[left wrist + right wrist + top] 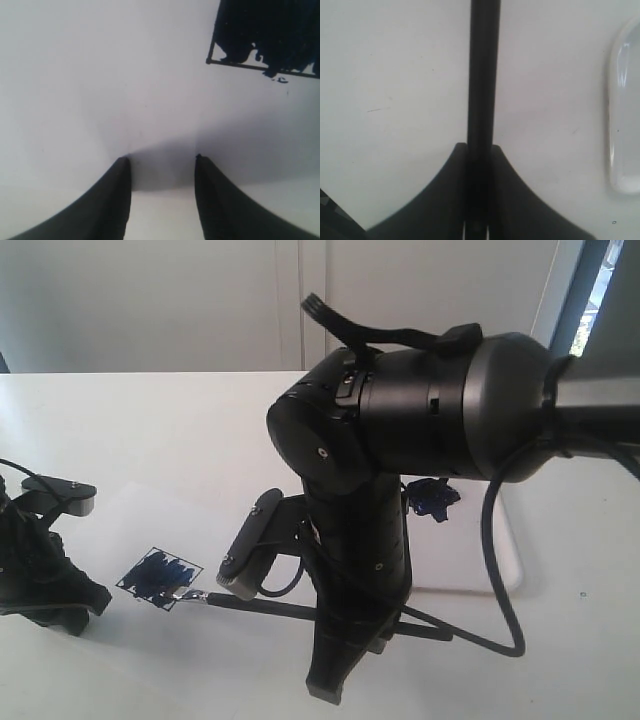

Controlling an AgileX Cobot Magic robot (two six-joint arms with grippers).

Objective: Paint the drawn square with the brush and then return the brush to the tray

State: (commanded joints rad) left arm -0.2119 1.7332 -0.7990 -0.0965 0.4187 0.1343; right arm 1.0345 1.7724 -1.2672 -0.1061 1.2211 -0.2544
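Two risks noted. The brush (262,607), pinched by its handle between the closed jaws of the right gripper (480,148), lies almost flat. Its long axis runs across the exterior view, with the bristles at the drawn square's (160,577) edge and the handle end trailing toward the tray (470,555). A stroke from here may smear past the outline, and the low angle may scrape the ferrule on the paper. The left gripper (161,159) stands spread and empty beside the square.
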